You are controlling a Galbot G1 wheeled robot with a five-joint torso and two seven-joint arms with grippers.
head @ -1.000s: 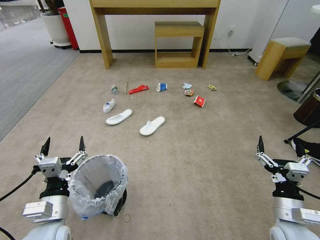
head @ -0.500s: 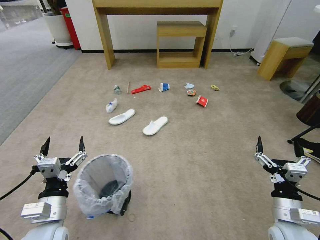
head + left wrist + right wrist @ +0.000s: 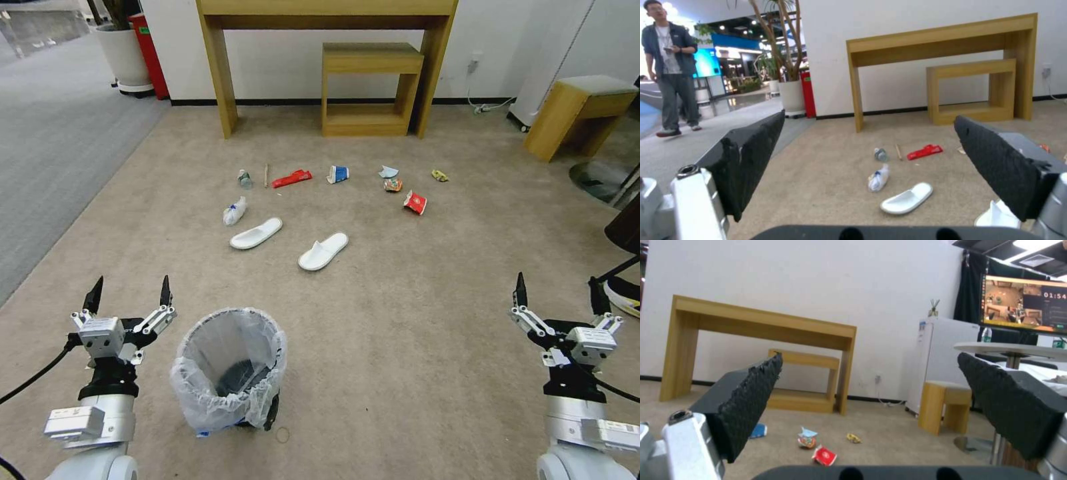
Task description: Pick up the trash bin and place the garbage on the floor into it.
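The black trash bin (image 3: pixel 220 408), lined with a crinkled whitish bag, stands upright on the beige floor (image 3: pixel 413 333) just right of my left gripper (image 3: pixel 131 287), which is open and apart from it. My right gripper (image 3: pixel 557 283) hangs open at the right over bare carpet. The garbage lies farther ahead: two white slippers (image 3: pixel 256 234) (image 3: pixel 323 251), crushed bottles (image 3: pixel 234 211) (image 3: pixel 245 179), a wooden stick (image 3: pixel 266 175), a red wrapper (image 3: pixel 291 178), a blue-white cup (image 3: pixel 338 175), a can (image 3: pixel 393 185), a red-white cup (image 3: pixel 415 202) and a yellow wrapper (image 3: pixel 439 176). The left wrist view looks past open fingers (image 3: pixel 755 156) at one slipper (image 3: pixel 907 202).
A wooden console table (image 3: pixel 220 80) with a low shelf unit (image 3: pixel 372 57) under it stands at the far wall. A wooden stool (image 3: pixel 577 113) is at the right, a red bin (image 3: pixel 150 47) and white planter (image 3: pixel 127 57) at the far left. Grey carpet (image 3: pixel 53 147) borders the left.
The whole picture has shifted right, so the camera has moved. The bin now lies a little farther right of my left gripper. Both grippers stay open in the same pose.
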